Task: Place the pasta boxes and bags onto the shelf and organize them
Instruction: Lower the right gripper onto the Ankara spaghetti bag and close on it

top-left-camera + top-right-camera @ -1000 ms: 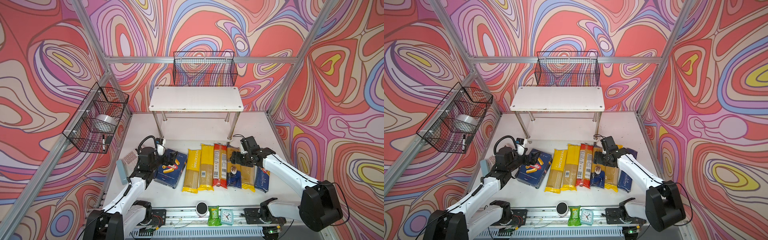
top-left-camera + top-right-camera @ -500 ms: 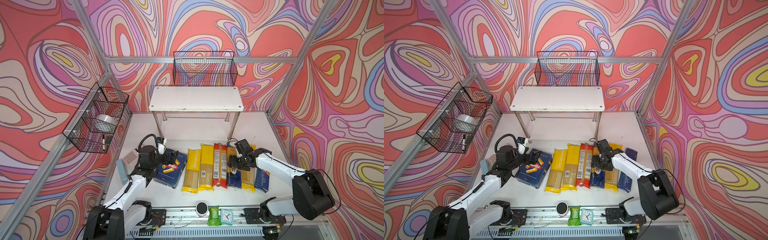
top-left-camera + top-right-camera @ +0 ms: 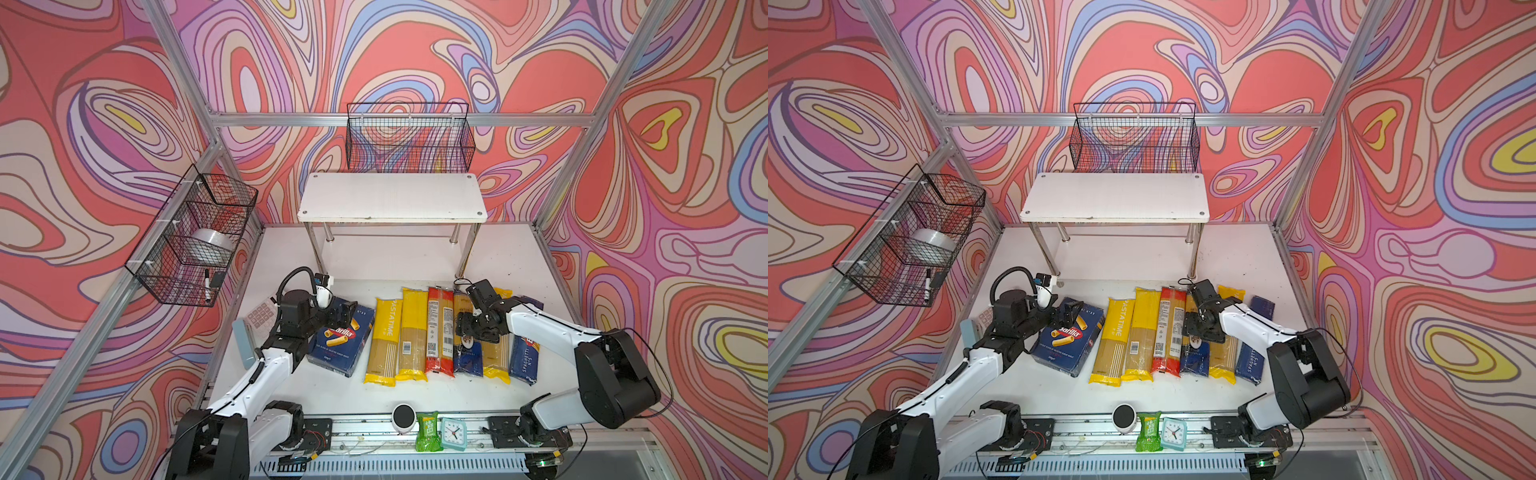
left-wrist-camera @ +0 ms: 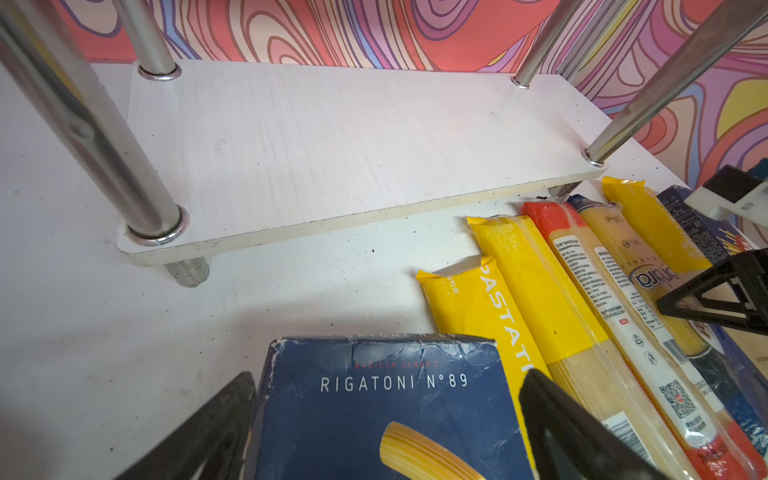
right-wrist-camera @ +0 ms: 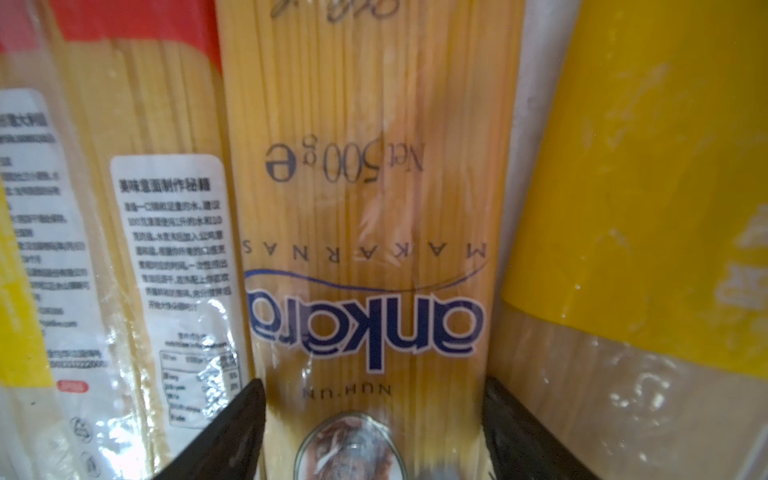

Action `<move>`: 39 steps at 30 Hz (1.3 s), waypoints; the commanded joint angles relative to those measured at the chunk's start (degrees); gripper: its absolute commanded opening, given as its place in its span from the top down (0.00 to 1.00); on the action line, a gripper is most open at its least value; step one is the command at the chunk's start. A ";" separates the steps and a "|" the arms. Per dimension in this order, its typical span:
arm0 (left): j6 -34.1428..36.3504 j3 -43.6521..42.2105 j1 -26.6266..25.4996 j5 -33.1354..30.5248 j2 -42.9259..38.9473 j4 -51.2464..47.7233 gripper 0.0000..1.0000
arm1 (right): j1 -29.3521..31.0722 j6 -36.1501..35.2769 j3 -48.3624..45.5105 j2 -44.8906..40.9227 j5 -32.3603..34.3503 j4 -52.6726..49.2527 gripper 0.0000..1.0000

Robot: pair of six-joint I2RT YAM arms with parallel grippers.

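- Left jaws released, astride rigatoni box (image 4: 374,415), which lies flat on the table (image 3: 415,395) before the bare shelf (image 4: 332,145).
- Right jaws spread astride gold-blue bag (image 5: 374,249) in the row; no squeeze seen.
- Step, I judge: first pick-ups. Next: clench, lift clear of neighbours.

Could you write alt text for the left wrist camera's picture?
A dark blue rigatoni box lies flat on the white table, between the two black fingers of the open left tool. Beyond it is the bare lower board of the shelf on chrome legs, and slim spaghetti packets lie side by side beside the box.
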 commanded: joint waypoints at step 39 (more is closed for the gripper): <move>1.44 -1.12 -0.05 2.13 -3.11 1.26 0.00 | 5.77 4.88 -6.58 1.38 7.57 7.68 0.21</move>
